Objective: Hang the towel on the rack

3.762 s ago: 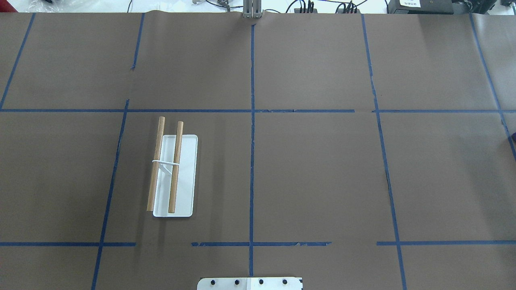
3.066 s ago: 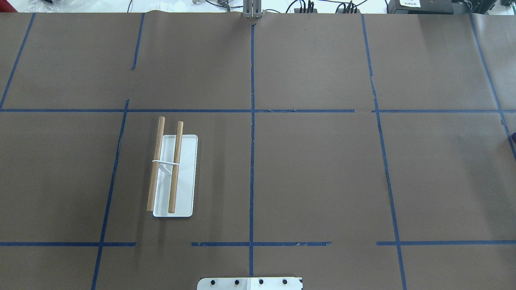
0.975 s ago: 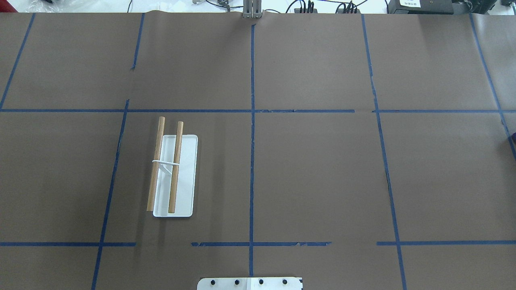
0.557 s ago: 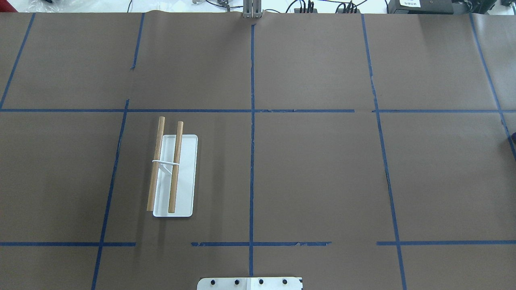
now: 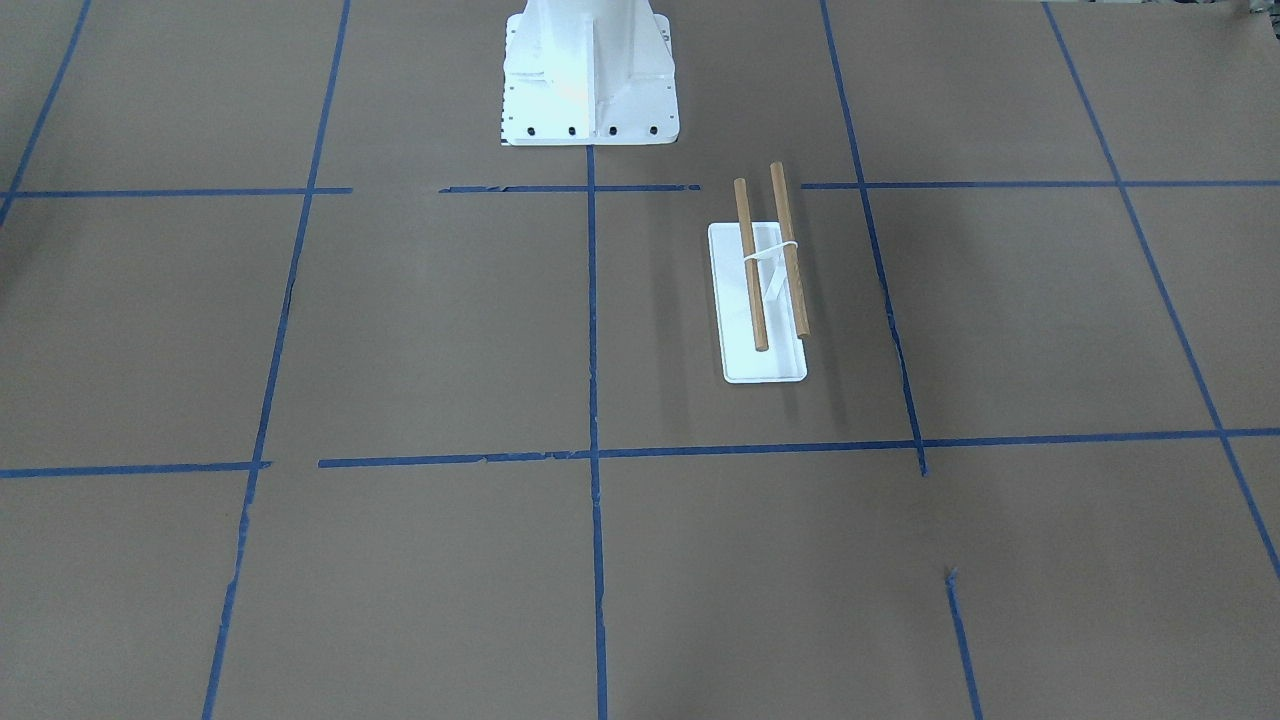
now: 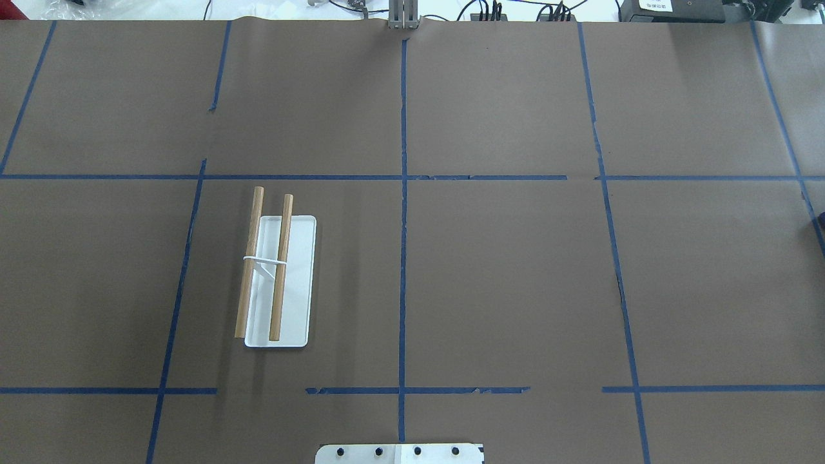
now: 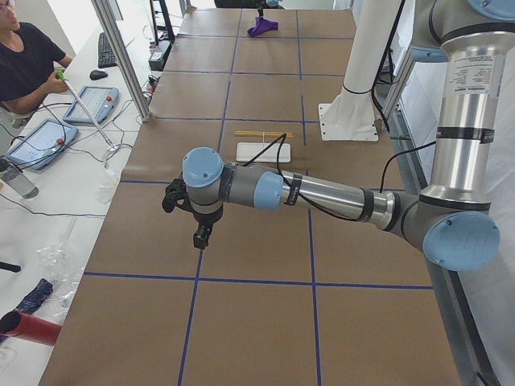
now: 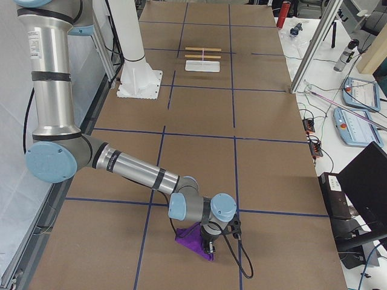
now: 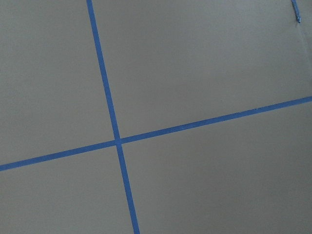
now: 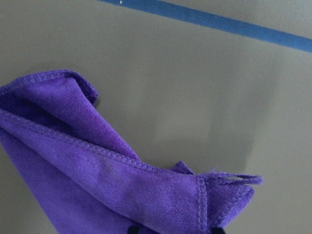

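The left pincer [image 7: 201,238] is held above the desk [image 6: 515,270], well left of the rack [image 6: 281,267]; its opening cannot be told. The towel [image 10: 97,165] is seen crumpled on the desk far right of the rack, with the right pincer [image 8: 208,246] lowered onto it, tips astride a fold; whether it is clamped cannot be told.

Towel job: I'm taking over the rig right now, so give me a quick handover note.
Left tool: hangs above the table at the robot's left end, holding nothing; open or shut unclear.
Right tool: down on the towel at the far right end; grip unclear.
Rack: bare, left of centre.
Done: reach to towel.
Left: lift it, carry it across, drape it over the rack.
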You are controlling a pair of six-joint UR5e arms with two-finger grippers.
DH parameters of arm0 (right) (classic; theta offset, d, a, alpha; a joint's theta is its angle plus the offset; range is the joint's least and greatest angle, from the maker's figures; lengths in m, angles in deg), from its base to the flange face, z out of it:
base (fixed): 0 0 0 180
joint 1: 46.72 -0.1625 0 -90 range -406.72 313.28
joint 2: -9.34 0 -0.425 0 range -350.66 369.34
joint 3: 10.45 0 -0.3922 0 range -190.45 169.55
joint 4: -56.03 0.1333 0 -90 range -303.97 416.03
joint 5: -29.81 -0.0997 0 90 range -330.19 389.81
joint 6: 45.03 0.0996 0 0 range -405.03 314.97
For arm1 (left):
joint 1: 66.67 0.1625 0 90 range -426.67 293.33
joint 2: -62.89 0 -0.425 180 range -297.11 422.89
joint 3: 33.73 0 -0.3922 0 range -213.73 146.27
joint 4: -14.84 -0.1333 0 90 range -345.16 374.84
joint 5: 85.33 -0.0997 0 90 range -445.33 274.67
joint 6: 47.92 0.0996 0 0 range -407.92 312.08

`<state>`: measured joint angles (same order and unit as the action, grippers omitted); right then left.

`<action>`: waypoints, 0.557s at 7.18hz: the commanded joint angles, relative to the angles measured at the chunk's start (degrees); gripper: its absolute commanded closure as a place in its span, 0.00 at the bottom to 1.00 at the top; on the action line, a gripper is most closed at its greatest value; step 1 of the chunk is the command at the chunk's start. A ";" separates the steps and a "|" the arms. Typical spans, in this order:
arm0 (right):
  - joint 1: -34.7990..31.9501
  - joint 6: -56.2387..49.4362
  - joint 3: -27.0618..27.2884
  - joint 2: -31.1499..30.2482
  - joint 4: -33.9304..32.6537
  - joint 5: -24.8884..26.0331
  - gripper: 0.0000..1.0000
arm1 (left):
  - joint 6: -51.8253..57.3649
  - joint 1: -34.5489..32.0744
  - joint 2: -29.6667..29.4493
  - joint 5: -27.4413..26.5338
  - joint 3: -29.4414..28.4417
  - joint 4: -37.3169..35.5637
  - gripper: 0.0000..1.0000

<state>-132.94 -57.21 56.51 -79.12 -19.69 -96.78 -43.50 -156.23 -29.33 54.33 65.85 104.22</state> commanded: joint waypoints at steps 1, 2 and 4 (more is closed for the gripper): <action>0.00 0.13 0.19 0.13 0.05 0.11 1.00 | 0.06 0.00 0.03 -0.09 -0.26 0.00 0.00; -0.09 0.22 1.15 0.13 0.14 0.02 1.00 | 0.06 0.00 0.03 -0.09 -0.43 0.00 0.00; -1.14 3.35 11.98 -1.18 -3.87 -2.42 1.00 | 0.06 0.00 0.03 -0.09 -0.17 0.00 0.00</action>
<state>-133.50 -56.00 62.00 -79.35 -20.96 -97.62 -43.44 -156.23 -29.31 54.25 65.49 104.23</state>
